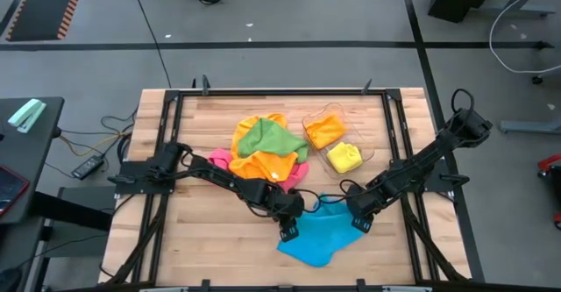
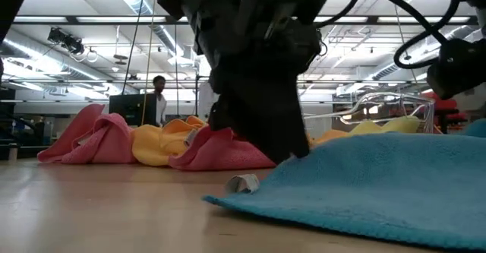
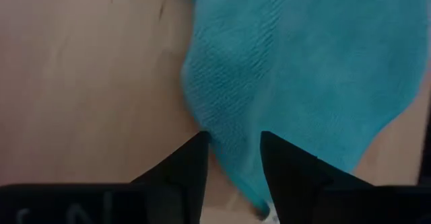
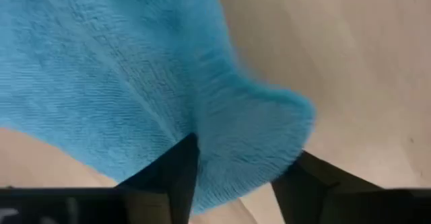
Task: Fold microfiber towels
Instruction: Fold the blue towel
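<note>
Past each wrist, parted jaws astride the blue towel point(image 3: 296, 69), edges unseen overhead.

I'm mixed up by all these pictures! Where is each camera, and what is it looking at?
High view: above the table, looking down; both arms over the blue towel.
Low view: at tabletop height, looking across; an arm above the blue towel.
Left wrist view: on the left arm; left gripper astride the towel's edge.
Right wrist view: on the right arm; right gripper likewise.
Shared: the blue towel.
</note>
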Motion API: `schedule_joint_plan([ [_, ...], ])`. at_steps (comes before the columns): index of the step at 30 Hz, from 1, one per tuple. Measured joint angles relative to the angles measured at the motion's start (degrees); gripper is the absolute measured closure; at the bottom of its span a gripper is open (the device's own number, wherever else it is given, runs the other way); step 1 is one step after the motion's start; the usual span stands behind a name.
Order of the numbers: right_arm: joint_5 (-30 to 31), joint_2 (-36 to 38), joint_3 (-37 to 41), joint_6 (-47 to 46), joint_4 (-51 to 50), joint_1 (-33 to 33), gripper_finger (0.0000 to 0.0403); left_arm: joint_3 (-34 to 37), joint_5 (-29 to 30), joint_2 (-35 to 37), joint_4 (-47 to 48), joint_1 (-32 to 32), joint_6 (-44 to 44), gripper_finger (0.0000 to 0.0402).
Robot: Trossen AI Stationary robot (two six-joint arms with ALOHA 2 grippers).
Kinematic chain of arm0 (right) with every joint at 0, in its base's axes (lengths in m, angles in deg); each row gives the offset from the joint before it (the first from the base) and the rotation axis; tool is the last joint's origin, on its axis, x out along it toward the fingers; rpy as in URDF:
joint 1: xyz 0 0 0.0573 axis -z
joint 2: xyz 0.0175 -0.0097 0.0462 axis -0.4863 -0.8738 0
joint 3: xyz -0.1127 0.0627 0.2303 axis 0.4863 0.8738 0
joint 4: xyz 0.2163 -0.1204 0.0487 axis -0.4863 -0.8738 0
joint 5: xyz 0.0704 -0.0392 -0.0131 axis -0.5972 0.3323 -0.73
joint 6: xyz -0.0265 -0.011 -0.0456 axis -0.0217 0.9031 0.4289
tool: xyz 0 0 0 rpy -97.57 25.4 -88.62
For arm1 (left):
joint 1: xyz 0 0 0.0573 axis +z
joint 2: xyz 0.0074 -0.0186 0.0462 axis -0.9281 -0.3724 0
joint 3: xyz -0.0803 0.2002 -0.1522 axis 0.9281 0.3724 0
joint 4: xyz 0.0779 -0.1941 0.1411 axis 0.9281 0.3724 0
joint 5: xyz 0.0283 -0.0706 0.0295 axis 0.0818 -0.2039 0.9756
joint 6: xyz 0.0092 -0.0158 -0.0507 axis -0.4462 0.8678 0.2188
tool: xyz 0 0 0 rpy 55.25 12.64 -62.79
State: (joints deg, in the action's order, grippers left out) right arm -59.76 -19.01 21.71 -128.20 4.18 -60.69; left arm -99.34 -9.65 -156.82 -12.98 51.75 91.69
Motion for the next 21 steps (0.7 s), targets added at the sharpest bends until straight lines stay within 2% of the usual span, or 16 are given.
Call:
schedule_joint_plan([
  [4,1.51,0.00,-0.92,1.30,1.74,0.00,0.0208,-0.03,0.17,-0.78,-0.68,0.01,0.77,0.0273],
  [9,-0.07,0.82,-2.54,3.12,-1.33,0.00,0.0208,0.02,-1.12,-0.72,-3.16,-0.50,0.34,0.0379],
  [10,-0.34,1.36,-2.75,3.49,-1.52,-0.02,0.0209,0.04,-2.08,-0.64,-4.14,-0.57,0.40,0.0388],
  [16,-0.28,6.62,-3.94,3.99,-4.57,-0.04,0.0209,-0.02,-4.20,3.14,-4.61,-0.94,0.00,0.0391],
  [18,2.35,9.03,-4.22,3.98,-2.91,-0.12,0.0209,0.07,-4.67,4.93,-5.95,-0.87,-0.93,0.0394],
  [21,9.58,12.27,-4.39,6.45,4.68,-0.67,0.0209,-0.04,-4.65,7.91,-7.73,-0.83,-3.44,0.0386],
])
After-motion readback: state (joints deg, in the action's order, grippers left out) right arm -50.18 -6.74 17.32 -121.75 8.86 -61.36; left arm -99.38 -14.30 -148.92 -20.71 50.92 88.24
